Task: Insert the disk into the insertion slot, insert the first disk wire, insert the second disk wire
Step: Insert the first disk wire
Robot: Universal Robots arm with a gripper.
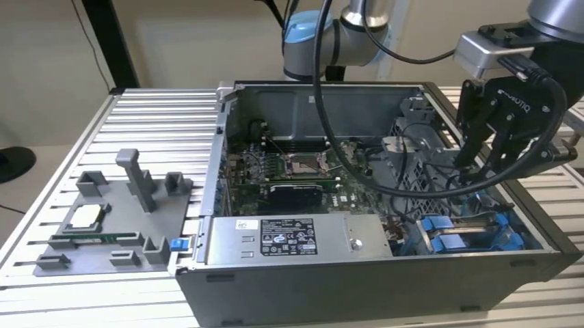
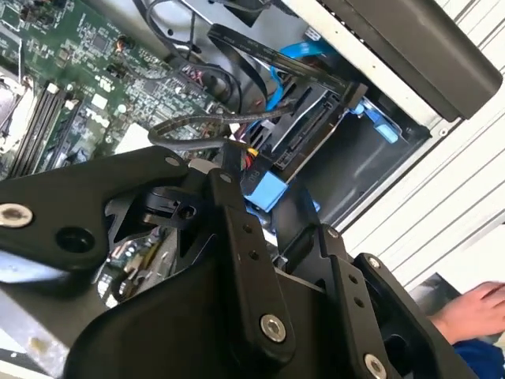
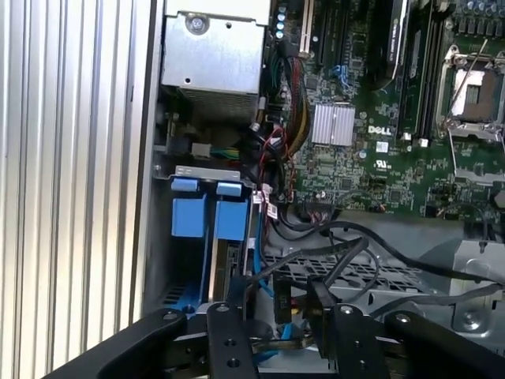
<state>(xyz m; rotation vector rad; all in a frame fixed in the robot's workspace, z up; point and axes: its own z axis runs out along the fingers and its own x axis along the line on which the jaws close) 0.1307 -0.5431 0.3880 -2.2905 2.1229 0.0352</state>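
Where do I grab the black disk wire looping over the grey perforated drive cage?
Probably by the rigid black rectangular plug at its end, not the limp cable. Come from above, through the open side of the grey case, closing across the plug's broad flat faces.

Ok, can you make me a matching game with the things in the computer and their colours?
Things:
1. tool
2. insertion slot tabs
3. motherboard
4. power-supply box

Colours:
A. green
B. silver-grey with a white label
C. black
D. blue

Pairs: 1-C, 2-D, 3-A, 4-B
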